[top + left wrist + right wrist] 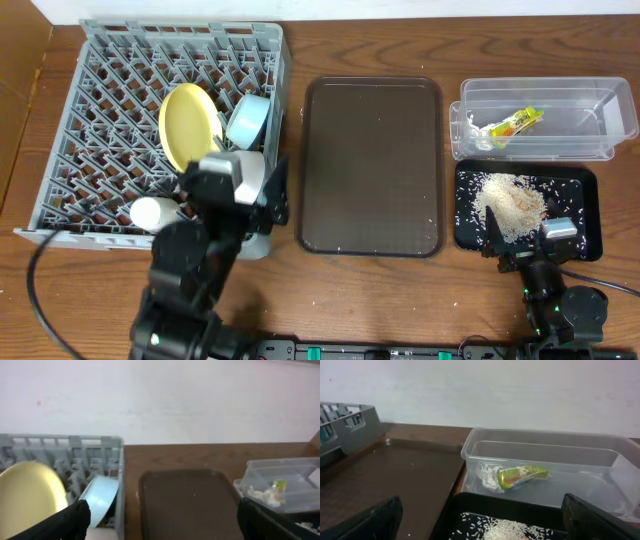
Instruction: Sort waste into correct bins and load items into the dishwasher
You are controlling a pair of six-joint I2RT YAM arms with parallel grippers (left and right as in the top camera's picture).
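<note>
The grey dish rack (110, 110) stands at the left and holds the upright pale yellow plate (190, 125), the light blue bowl (247, 120) and the small white cup (155, 212). A whitish bowl (256, 172) shows partly under my left gripper (245, 190), which is open and empty over the rack's front right corner. The green-and-yellow wrapper (515, 123) lies in the clear tub (540, 95). Rice crumbs (510, 205) are piled in the black tray (585, 190). My right gripper (528, 245) is open and empty at that tray's front edge. No chopsticks are in view.
The dark brown serving tray (372, 165) lies between the rack and the bins, with a few crumbs near its front edge. In the right wrist view the wrapper (522, 475) lies beside crumpled clear film in the tub (545, 450). The rack's rim (60, 445) shows in the left wrist view.
</note>
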